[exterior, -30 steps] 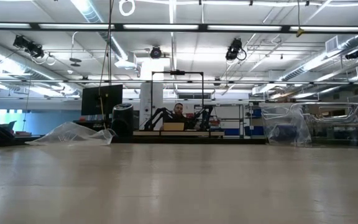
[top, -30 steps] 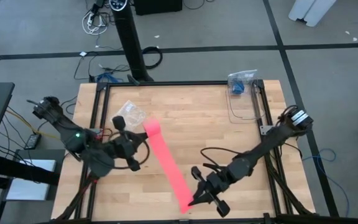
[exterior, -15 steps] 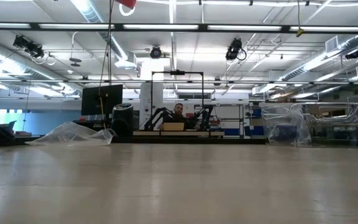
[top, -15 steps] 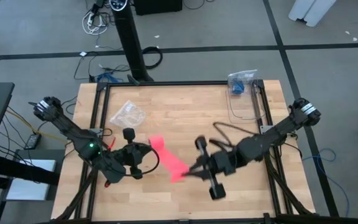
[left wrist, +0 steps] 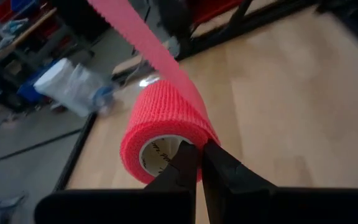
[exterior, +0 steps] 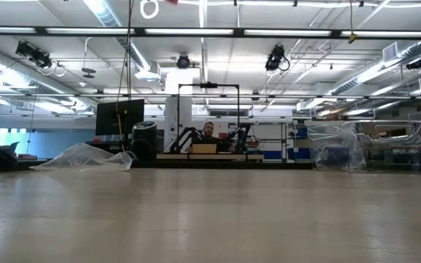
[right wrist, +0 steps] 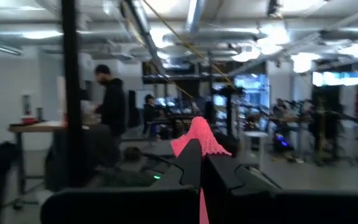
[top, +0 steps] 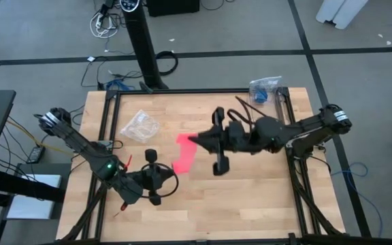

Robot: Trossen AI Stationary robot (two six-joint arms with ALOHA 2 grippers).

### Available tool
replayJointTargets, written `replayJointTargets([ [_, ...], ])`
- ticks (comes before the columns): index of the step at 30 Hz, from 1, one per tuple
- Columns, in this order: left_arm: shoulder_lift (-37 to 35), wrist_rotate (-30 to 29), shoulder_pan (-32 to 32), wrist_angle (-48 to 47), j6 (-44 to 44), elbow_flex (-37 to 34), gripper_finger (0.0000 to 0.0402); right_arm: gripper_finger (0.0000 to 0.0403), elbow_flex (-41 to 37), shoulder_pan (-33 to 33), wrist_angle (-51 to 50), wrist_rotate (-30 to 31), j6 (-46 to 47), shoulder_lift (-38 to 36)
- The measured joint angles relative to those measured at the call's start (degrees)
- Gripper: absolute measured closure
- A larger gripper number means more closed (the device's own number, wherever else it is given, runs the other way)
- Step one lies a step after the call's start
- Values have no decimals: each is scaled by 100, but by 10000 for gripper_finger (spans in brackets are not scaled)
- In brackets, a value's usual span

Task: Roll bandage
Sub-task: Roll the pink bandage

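The bandage is a bright pink-red strip (top: 182,154) that runs from a roll (left wrist: 166,121) to a free end. My left gripper (top: 171,171), low over the table's left half, is shut on the roll. My right gripper (top: 194,141), raised over the table's middle, is shut on the strip's free end (right wrist: 199,138). The strip rises from the roll (left wrist: 138,34) toward the right gripper, clear of the table. In the high view the roll shows just past my left gripper's fingertips. My left gripper pinches the roll's wall (left wrist: 194,138) at its open end, one finger in the white core and one outside. The fingers come nearly level, from the table's left. The roll is lifted clear, with the strip leaving its top. My right gripper pinches the strip's free end (right wrist: 194,146) between its two fingers, a short tip of pink standing out past them. The fingers come from the table's right, tipped a little upward. The strip hangs away below them (right wrist: 201,208), off the table.
A crumpled clear plastic bag (top: 140,126) lies at the far left. A transparent container (top: 264,109) stands at the far right corner. A black frame rail (top: 182,92) edges the table. People stand in the room beyond (right wrist: 110,99).
My right gripper has risen from the near edge and gone toward the table's middle and far side, tipping upward, carrying the strip's end. The strip now hangs in the air as a shorter span. My left gripper has sunk toward the near edge with the roll.
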Motion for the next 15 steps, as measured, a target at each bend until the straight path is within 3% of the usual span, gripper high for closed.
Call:
replayJointTargets([
  [6,205,240,-2,748,442,0,389,401,-7,-413,-148,85,231,183],
  [15,259,94,0,733,355,0,389,401,-7,-559,-44,349,500,199],
])
